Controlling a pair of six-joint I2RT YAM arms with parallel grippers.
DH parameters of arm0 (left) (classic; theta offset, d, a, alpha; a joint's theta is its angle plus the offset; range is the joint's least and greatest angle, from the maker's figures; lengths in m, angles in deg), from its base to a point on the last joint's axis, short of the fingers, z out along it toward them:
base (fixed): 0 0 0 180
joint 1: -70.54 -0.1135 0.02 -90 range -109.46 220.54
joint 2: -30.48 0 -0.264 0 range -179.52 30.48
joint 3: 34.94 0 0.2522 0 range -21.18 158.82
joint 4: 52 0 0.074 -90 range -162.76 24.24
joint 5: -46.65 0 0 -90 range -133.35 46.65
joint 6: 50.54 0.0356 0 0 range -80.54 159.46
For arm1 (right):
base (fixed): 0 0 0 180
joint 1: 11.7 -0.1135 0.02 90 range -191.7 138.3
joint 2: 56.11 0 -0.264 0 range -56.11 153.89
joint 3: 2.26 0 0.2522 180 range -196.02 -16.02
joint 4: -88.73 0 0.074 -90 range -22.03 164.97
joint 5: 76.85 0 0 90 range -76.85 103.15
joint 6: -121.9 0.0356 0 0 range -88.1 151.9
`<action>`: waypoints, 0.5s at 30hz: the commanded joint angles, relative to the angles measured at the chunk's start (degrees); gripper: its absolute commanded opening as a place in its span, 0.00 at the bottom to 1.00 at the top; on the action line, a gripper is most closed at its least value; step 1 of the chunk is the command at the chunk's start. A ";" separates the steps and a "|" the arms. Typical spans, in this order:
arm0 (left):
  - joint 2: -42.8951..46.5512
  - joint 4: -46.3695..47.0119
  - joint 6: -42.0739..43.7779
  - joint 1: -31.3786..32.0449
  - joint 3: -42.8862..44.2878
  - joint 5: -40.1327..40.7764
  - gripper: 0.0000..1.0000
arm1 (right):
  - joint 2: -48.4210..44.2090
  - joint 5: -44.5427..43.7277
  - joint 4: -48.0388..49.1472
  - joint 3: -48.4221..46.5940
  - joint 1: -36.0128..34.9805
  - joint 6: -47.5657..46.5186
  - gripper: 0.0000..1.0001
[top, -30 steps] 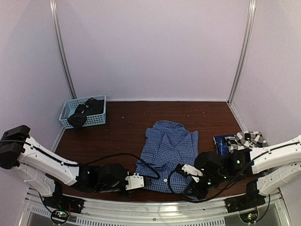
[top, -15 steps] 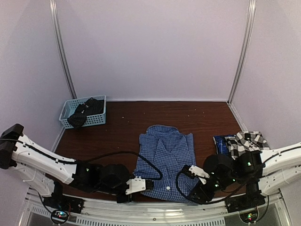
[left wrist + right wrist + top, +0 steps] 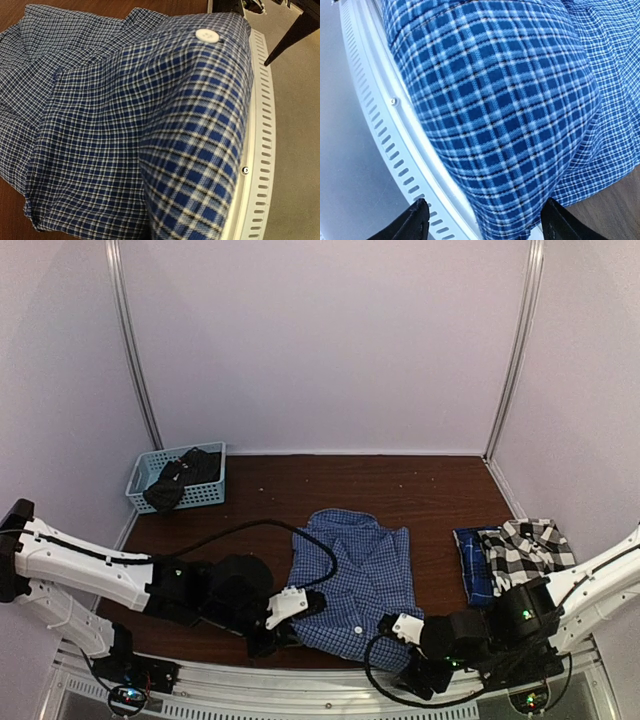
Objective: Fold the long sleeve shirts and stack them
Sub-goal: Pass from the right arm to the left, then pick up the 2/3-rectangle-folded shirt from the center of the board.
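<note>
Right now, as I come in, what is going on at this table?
The robot is handling a blue check shirt spread near the front edge of the table. The left end effector is shut on the shirt's near left hem. The right end effector is open at the near right hem and holds nothing. A black-and-white plaid shirt and a darker blue shirt lie together at the right.

A first shirt (image 3: 355,575) is lying at the middle of the table's (image 3: 260,500) near edge, draping over it. A second shirt (image 3: 470,570) is lying at the right edge, with a third shirt (image 3: 525,545) just beside it on the right. A basket (image 3: 140,475) is sitting in the far left corner, holding a garment (image 3: 180,475).
</note>
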 commanded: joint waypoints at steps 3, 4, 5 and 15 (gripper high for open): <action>2.88 -0.57 -3.21 -2.72 1.73 -10.05 0.00 | 5.25 -11.97 -3.70 -4.89 -3.76 2.51 0.79; 3.21 -0.75 -3.30 -3.11 1.68 -11.00 0.00 | 6.15 -12.73 -4.29 -5.34 -3.90 2.67 0.78; 3.53 -0.76 -3.44 -3.38 1.64 -11.92 0.00 | 7.14 -13.58 -5.07 -5.79 -3.99 2.93 0.77; 4.21 -2.05 -5.08 -4.64 1.66 -15.14 0.00 | 12.20 -18.21 -9.28 -8.33 -4.86 3.74 0.51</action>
